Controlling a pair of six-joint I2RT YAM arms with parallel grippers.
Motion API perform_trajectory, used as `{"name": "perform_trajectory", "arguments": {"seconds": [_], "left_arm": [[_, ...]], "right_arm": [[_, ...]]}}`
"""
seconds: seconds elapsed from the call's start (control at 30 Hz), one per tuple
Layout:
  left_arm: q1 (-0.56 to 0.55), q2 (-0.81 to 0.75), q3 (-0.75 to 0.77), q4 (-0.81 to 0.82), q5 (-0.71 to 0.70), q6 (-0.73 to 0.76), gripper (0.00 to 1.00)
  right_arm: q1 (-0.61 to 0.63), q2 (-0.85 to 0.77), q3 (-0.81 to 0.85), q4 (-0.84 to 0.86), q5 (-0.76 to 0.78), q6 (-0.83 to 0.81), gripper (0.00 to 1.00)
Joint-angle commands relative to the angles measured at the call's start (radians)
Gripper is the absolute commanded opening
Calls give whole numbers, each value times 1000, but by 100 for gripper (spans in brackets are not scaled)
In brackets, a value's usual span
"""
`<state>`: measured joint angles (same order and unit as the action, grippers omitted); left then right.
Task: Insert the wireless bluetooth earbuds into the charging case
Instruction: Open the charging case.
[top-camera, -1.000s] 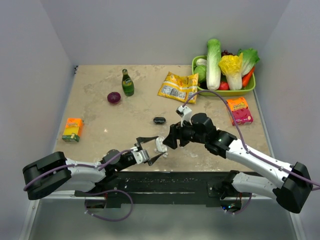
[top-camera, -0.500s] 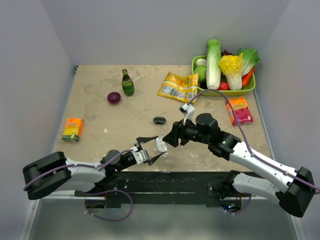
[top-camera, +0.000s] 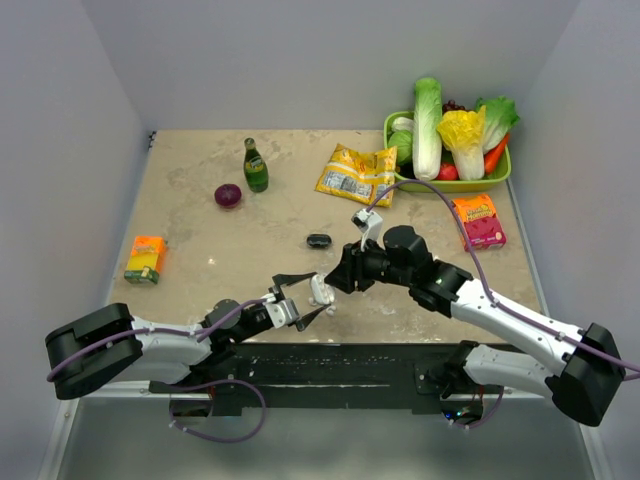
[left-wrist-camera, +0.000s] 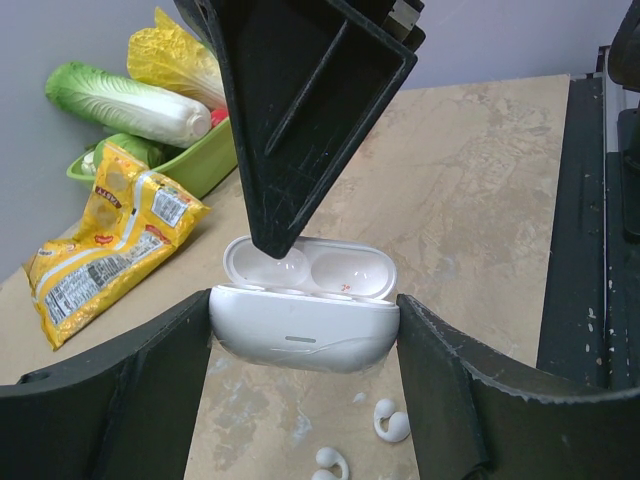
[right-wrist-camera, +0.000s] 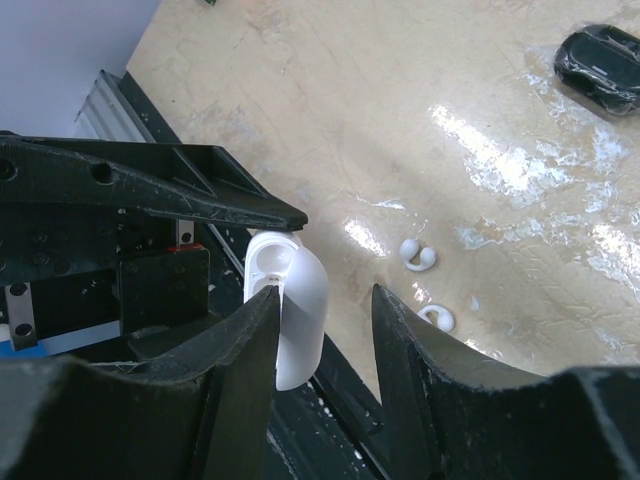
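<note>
**Case open in the left fingers, both earbuds on the counter**

We see the left fingers closed on the charging case. One finger presses each short end and holds the case up off the counter. The case is hinged open, with its lid standing up behind the base.

The right fingers are partly apart and hold nothing. In the left wrist view, one black tip comes down onto the inside of the open lid, at its left hollow. In the right wrist view, the white edge of the case shows in the gap against one finger, and the other finger is clear of it.

The two earbuds lie on the counter just beside each other. They are below the raised case and apart from both pairs of fingers.

From above, the two arms meet over the near middle of the counter. A small black object sits a little farther back. A yellow snack bag lies near a green tray of vegetables.
</note>
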<state>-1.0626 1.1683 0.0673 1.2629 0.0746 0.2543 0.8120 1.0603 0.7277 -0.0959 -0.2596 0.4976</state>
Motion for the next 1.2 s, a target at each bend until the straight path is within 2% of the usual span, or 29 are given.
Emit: {"name": "perform_trajectory", "arguments": {"seconds": [0.0, 0.2, 0.63, 0.83, 1.03, 1.13, 1.17], "left_arm": [[-7, -12, 0, 494, 2, 11, 0], [-7, -22, -4, 497, -2, 14, 0], [-10, -4, -4, 526, -10, 11, 0], [-11, 4, -6, 532, -18, 14, 0], [-11, 8, -11, 533, -24, 11, 0], [-11, 13, -11, 532, -38, -6, 0], [-11, 16, -9, 526, -47, -13, 0]], "right_arm": [[-4, -3, -11, 28, 0, -4, 45], [-11, -2, -24, 35, -6, -4, 41], [-11, 27, -24, 73, -75, -1, 38], [-13, 32, -25, 78, -81, -2, 32], [-11, 9, -25, 71, -56, -10, 20], [-10, 0, -7, 50, -23, -39, 8], [-10, -6, 2, 21, -3, -53, 0]]}}
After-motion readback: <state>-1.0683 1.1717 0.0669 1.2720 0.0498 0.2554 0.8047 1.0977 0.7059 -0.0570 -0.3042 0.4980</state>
